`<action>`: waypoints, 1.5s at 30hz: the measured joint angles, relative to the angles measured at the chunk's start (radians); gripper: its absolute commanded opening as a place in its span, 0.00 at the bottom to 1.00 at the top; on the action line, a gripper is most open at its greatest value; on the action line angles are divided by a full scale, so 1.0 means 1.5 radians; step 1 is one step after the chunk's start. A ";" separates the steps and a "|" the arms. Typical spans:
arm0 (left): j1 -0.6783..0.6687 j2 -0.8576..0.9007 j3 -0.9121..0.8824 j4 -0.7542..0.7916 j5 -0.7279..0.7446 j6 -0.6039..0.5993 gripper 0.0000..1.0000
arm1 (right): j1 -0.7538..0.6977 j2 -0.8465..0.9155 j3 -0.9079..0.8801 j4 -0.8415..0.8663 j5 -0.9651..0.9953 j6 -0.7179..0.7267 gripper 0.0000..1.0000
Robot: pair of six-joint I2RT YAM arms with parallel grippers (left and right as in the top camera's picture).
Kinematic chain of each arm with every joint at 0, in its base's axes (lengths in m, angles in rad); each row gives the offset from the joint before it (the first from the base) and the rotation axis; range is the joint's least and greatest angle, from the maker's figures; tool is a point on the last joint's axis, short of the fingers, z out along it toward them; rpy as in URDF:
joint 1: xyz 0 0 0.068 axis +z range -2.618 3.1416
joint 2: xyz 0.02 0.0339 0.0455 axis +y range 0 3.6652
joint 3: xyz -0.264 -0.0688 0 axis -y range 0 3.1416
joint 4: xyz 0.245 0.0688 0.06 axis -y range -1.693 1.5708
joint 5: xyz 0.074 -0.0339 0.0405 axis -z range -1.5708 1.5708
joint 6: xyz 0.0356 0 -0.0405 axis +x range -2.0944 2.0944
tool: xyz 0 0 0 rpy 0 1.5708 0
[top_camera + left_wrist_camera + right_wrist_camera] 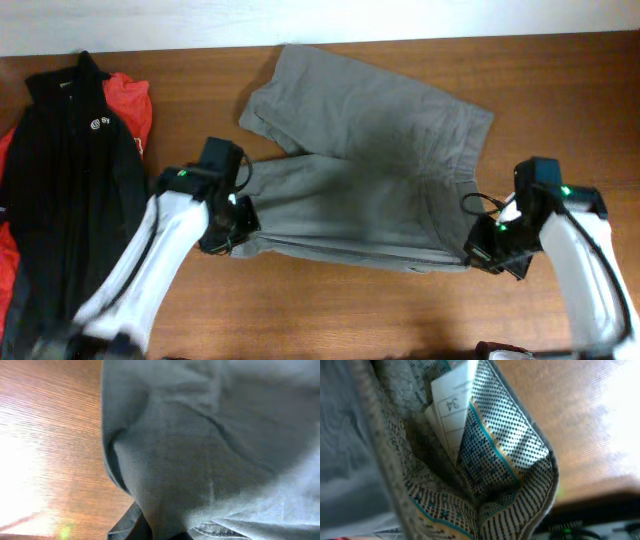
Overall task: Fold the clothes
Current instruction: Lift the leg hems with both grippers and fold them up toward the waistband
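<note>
The grey shorts [370, 160] lie in the middle of the table, one leg spread toward the back, the other folded along the front. My left gripper [228, 235] is at the leg hem on the left and grey cloth [200, 460] covers the middle and right of its view down to the jaws. My right gripper [487, 252] is at the waistband corner on the right. Its view shows the patterned inner waistband lining [490, 495] and a white size tag [451, 410] bunched at the jaws. The fingertips are hidden by cloth in the right wrist view.
A black jacket with a small white logo [65, 180] lies at the far left on top of a red garment [130, 105]. Bare wooden table [560, 90] shows around the shorts. The table's back edge meets a pale wall at the top.
</note>
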 measured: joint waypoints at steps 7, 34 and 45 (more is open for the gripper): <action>0.000 -0.159 -0.001 0.001 -0.012 0.021 0.01 | -0.001 -0.158 0.000 -0.043 -0.005 -0.009 0.04; -0.026 0.267 -0.006 1.057 -0.077 0.149 0.01 | -0.006 0.117 0.000 0.533 0.003 0.001 0.04; -0.054 0.434 0.144 1.079 -0.106 0.225 0.40 | -0.019 0.189 0.000 0.650 0.052 0.009 0.04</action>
